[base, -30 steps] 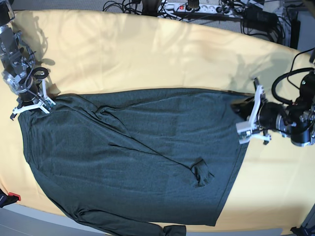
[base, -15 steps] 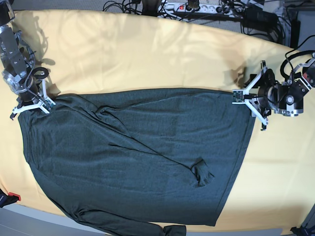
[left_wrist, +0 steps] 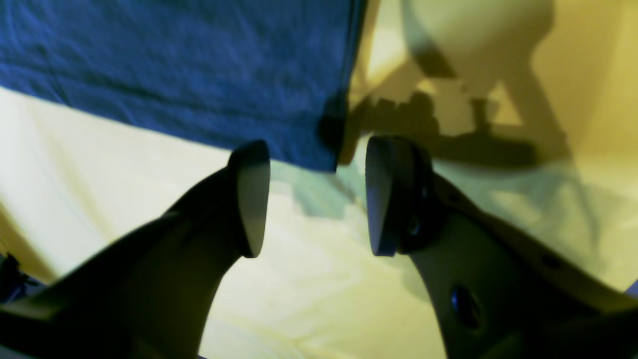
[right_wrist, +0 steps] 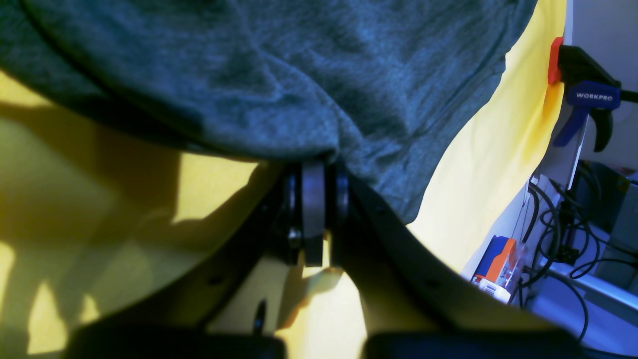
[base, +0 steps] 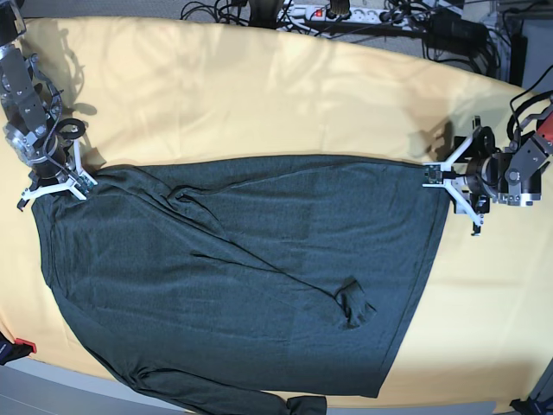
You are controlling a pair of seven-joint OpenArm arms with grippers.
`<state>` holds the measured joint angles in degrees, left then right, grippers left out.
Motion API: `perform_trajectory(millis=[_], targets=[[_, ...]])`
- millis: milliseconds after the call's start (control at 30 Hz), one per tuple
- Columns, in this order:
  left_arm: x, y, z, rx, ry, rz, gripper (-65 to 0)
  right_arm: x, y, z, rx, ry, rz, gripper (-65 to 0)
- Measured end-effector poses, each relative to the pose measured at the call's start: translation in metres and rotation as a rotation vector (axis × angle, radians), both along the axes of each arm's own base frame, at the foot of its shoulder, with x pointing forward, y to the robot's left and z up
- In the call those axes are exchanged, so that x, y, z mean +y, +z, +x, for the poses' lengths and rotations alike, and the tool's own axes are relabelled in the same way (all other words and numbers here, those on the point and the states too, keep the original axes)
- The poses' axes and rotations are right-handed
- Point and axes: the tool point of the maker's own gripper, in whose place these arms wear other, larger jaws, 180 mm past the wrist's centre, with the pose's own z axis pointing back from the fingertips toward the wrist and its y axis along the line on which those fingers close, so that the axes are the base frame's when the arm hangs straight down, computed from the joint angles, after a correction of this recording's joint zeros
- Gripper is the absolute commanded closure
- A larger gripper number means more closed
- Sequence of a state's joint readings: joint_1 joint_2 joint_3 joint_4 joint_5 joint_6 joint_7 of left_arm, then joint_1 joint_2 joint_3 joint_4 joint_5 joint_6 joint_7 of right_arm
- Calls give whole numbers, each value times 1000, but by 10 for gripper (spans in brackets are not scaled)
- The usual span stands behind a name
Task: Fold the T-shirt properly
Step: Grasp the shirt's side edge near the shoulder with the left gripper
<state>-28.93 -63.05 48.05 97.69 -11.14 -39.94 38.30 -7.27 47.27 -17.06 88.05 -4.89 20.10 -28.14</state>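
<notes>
Base view. The T-shirt (base: 233, 277) lies spread flat on the yellow-covered bench (base: 285, 95), one long sleeve folded diagonally across the body, its cuff near the hem side. The left gripper (base: 456, 183) stands just off the shirt's far corner; a second ago it sat over that edge with jaws pinched, and it has since come down and spread them. Judgement: that corner has been released and laid down, but this stage of the fold on that side reads as unfinished. The right gripper (base: 54, 177) remains at the opposite corner.

Left wrist view. Jaws wide apart with nothing between them; the shirt's corner lies flat on the bench just ahead of the fingertips (left_wrist: 251, 197), apart from them.

Right wrist view. Jaws of the right gripper (right_wrist: 313, 199) pinched narrow on a fold of the T-shirt's edge, cloth bunching up from the pinch. A clamp (right_wrist: 585, 104) on the bench edge is marked "WORKPRO". The label on the orange-and-white item (right_wrist: 493, 271) below is too small to read.
</notes>
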Motion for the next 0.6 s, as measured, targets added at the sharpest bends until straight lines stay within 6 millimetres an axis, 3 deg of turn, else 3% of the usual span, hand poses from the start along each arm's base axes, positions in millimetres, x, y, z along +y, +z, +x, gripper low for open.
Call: perform_trajectory(millis=[600], targets=[[-14,-6,15,-57,-106,-119,-327,-1,2,2,-16,-10,-1,0]])
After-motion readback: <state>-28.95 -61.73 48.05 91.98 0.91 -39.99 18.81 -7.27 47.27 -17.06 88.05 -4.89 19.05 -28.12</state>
